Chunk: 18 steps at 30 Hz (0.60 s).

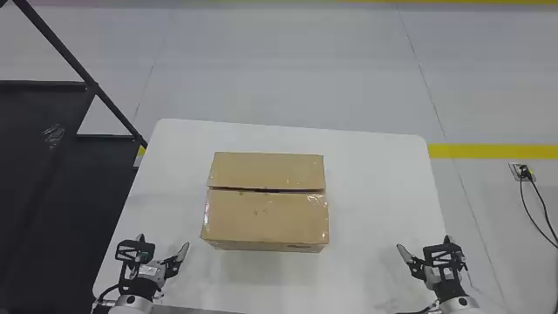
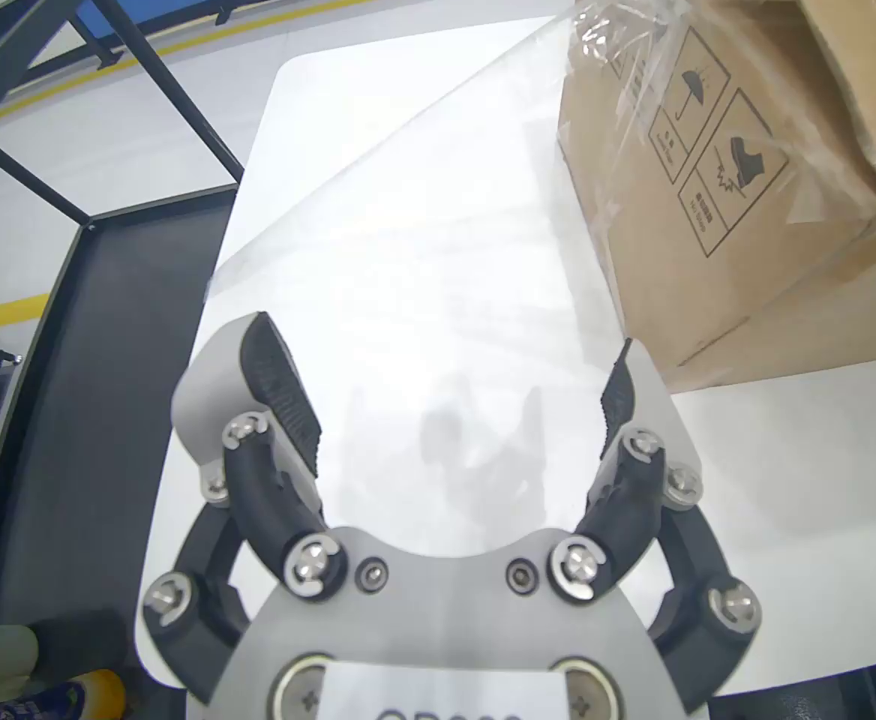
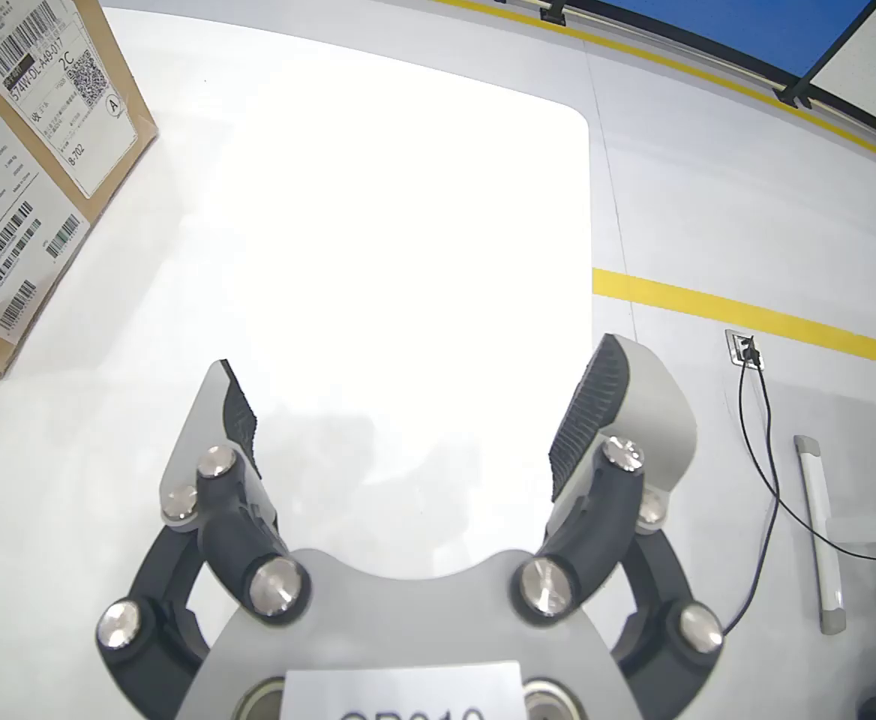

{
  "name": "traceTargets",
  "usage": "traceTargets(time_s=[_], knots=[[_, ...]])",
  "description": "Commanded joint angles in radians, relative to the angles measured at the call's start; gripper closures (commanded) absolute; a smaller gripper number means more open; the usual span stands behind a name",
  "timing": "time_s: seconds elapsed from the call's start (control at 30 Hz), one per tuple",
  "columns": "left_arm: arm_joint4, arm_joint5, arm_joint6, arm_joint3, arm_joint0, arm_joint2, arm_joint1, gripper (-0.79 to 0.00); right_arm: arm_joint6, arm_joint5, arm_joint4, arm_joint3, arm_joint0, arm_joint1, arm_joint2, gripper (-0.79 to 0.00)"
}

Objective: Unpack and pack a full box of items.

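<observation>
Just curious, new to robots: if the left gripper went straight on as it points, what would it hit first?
Probably nothing but bare table: the left gripper, open, aims past the cardboard box, which sits off to one side. Depth is unclear.

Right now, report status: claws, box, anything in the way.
Left claw open, empty. Right claw open, empty. Box centred, flaps shut. Only bare table between claws and box.
</observation>
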Motion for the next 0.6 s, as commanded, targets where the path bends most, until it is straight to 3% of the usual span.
traceTargets(time_s=[0.0, 0.57], knots=[[0.000, 0.000, 0.000, 0.000, 0.000, 0.000, 0.000, -0.784, 0.000, 0.000, 0.000, 0.000, 0.000, 0.000, 0.000, -0.785], [0.000, 0.000, 0.000, 0.000, 0.000, 0.000, 0.000, -0.785, 0.006, 0.033, 0.000, -0.009, 0.014, -0.005, -0.003, -0.785]])
